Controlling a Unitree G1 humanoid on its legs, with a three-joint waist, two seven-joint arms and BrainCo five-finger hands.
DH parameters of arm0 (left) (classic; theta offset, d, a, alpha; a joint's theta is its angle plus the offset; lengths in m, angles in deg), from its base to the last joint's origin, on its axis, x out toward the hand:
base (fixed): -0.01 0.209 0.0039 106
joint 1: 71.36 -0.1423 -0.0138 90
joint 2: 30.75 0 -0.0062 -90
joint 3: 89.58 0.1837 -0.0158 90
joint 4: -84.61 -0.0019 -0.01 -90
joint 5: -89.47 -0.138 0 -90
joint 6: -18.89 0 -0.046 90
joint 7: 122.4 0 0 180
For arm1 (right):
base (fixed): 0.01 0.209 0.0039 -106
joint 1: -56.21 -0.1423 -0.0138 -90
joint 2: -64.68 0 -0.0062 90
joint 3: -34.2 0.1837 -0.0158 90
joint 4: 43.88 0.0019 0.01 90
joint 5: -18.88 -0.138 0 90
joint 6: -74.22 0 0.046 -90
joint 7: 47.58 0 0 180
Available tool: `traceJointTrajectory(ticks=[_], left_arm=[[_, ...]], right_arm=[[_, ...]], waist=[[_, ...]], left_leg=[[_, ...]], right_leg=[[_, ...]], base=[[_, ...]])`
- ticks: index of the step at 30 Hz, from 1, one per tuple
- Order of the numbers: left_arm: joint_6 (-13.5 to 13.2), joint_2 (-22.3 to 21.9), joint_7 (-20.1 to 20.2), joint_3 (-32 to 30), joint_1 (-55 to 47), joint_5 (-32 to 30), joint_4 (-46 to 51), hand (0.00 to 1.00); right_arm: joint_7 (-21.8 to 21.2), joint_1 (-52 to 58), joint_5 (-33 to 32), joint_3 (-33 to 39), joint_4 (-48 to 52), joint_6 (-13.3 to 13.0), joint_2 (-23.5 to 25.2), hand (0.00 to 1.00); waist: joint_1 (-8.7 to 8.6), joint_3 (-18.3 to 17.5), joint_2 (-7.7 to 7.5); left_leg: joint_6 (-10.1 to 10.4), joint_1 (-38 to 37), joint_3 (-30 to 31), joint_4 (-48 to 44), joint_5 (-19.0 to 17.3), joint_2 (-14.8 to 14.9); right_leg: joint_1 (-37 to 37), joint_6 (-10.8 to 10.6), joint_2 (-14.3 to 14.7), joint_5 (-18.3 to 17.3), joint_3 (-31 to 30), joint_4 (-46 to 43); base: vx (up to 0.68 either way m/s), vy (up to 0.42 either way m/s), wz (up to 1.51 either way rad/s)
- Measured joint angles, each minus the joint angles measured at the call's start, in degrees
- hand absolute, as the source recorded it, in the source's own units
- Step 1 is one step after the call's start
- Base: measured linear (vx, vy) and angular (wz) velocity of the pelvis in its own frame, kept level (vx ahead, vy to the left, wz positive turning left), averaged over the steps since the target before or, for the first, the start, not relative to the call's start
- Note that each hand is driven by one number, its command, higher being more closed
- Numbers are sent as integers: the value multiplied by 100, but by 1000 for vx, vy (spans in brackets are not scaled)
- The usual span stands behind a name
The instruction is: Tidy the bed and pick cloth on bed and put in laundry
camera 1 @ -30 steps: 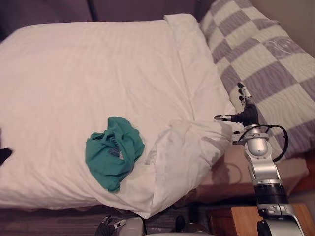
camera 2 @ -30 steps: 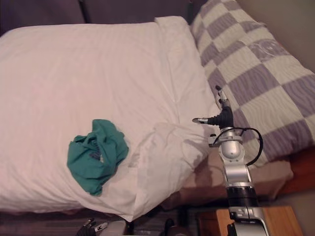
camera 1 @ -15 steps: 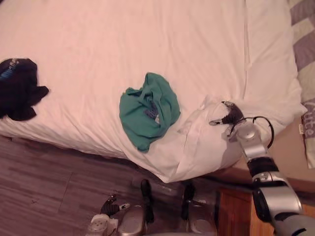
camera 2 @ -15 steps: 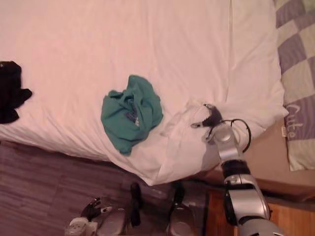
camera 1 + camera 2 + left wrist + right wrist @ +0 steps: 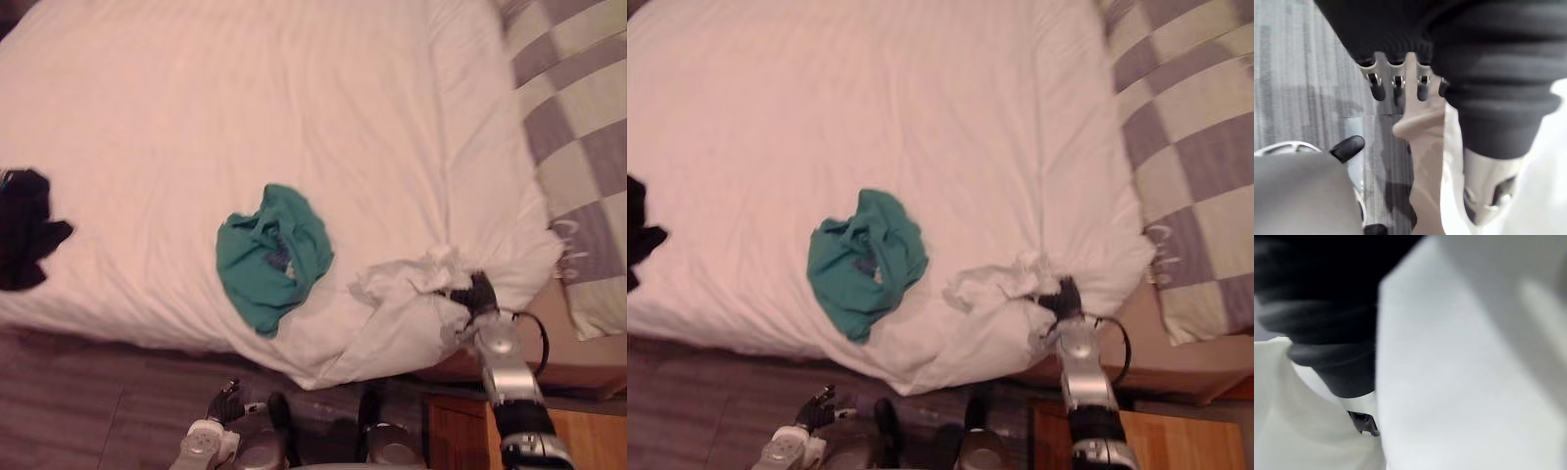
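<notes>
Green cloth point(image 5: 271, 257) crumpled on white duvet point(image 5: 245, 108), close to near edge of bed point(image 5: 573, 357), about midway along that edge; long axis running from near edge toward far edge. Black cloth point(image 5: 24, 240) at left edge, well apart. Right hand point(image 5: 479, 293) at near right corner, pressed into bunched duvet fold point(image 5: 407, 277); fingers hidden in fabric, grip impossible to tell. Left hand point(image 5: 1376, 88) low beyond near edge, over floor point(image 5: 1293, 73), fingers straight and relaxed, holding nothing. Green cloth left of right hand; free left hand judged nearer for pickup.
</notes>
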State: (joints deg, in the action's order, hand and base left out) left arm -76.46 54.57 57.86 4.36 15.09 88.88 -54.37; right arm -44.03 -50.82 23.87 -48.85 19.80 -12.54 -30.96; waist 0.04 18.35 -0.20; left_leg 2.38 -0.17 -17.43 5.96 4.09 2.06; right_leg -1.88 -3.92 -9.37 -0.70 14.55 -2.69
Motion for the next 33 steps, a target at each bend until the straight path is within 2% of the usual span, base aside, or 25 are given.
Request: traceJointTrajectory(ticks=[1, 4, 6, 8, 11, 12, 14, 18, 19, 20, 22, 23, 27, 28, 31, 33], left_arm=[[-3, -5, -7, 0, -80, -119, -2, 0], [-49, -36, -25, 1, -225, -403, -16, 0], [-53, -44, -25, 32, -233, -517, -114, 0], [-48, -53, -5, 50, -235, -550, -243, 0], [-50, -67, 8, 54, -255, -551, -276, 0], [-49, -66, 13, 54, -269, -552, -282, 0], [-46, -69, 16, 79, -302, -537, -285, 0], [-21, -44, 11, 153, -545, -339, -242, 0], [9, 54, 9, 153, -665, -254, -230, 0], [27, 81, 10, 153, -704, -247, -232, 0], [81, 115, 10, 145, -855, -153, -235, 0], [82, 142, 9, 143, -976, -142, -257, 0], [80, 145, 5, -52, -1067, -133, -393, 0], [80, 146, 3, -66, -1067, -133, -403, 0], [68, 133, -7, -64, -1062, -139, -393, 0], [58, 81, -10, -19, -1015, -132, -373, 0]], right_arm=[[51, 472, 6, 87, 319, -1, 223, 0], [127, 1358, -18, 425, 527, -2, 699, 0], [151, 1880, -52, 609, 463, 5, 949, 0], [224, 2238, -53, 806, 248, 7, 1128, 0], [473, 2706, 314, 1181, 25, -25, 1194, 0], [536, 2791, 433, 1256, 173, -118, 1185, 0], [601, 2826, 586, 1326, 410, -62, 1181, 0], [599, 3106, 748, 1690, 1259, 306, 1175, 0], [598, 3189, 793, 2010, 1664, 411, 1161, 0], [601, 3228, 792, 2153, 1785, 415, 1145, 100], [628, 3363, 724, 2635, 2271, 419, 987, 100], [609, 3425, 468, 2904, 2680, 416, 767, 100], [258, 3193, -652, 2700, 3495, 233, 181, 100], [110, 2908, -964, 2347, 3473, 180, 67, 100], [11, 2224, -1207, 1566, 2942, 169, 44, 100], [117, 1054, -1533, 1198, 1723, 199, -27, 100]], waist=[[-48, -151, -43], [-165, -524, -207], [-338, -753, -312], [-433, -802, -360], [-487, -876, -309], [-543, -897, -275], [-619, -938, -220], [-617, -1013, -160], [-619, -1015, -157], [-631, -1022, -164], [-662, -1062, -190], [-698, -1133, -173], [-739, -1202, -311], [-722, -1204, -314], [-566, -1197, -269], [-441, -1106, -148]], left_leg=[[72, -124, -116, 1, -51, 41], [214, -430, -428, 7, -157, 112], [244, -534, -631, 20, -191, 154], [282, -730, -788, 40, -226, 189], [244, -888, -946, 43, -314, 243], [243, -889, -996, 44, -323, 250], [209, -888, -1041, 45, -355, 252], [260, -880, -1126, 45, -471, 230], [256, -884, -1198, 45, -491, 222], [254, -888, -1207, 45, -503, 218], [242, -888, -1204, 44, -526, 202], [215, -899, -1205, 44, -527, 191], [207, -982, -1247, 44, -523, 189], [205, -996, -1225, 43, -522, 187], [183, -993, -1102, 43, -505, 154], [78, -792, -776, 43, -433, 77]], right_leg=[[53, -9, 45, -6, -133, 15], [203, -69, 149, -50, -440, 54], [217, -68, 218, -50, -618, 91], [329, -66, 264, -49, -756, 98], [389, -48, 327, -51, -901, 97], [384, -33, 326, -62, -938, 99], [375, -48, 329, -78, -976, 99], [302, -60, 321, -84, -1100, 101], [295, -91, 322, -65, -1179, 104], [295, -99, 322, -60, -1196, 103], [296, -126, 310, -51, -1222, 108], [296, -117, 304, -29, -1250, 107], [325, -115, 308, 3, -1278, 99], [348, -115, 313, 3, -1257, 98], [402, -120, 278, -7, -1153, 96], [371, -123, 167, -16, -891, 94]], base=[[123, -36, -56], [80, -37, -52], [21, -37, -51], [-30, -23, -48], [-76, -15, -35], [-99, -4, -18], [-85, 3, -7], [-45, 20, -8], [26, 19, -20], [47, 22, -21], [51, 17, -9], [52, 18, -9], [48, 11, -14], [3, -12, 9], [-22, -3, 24], [-71, 23, 67]])
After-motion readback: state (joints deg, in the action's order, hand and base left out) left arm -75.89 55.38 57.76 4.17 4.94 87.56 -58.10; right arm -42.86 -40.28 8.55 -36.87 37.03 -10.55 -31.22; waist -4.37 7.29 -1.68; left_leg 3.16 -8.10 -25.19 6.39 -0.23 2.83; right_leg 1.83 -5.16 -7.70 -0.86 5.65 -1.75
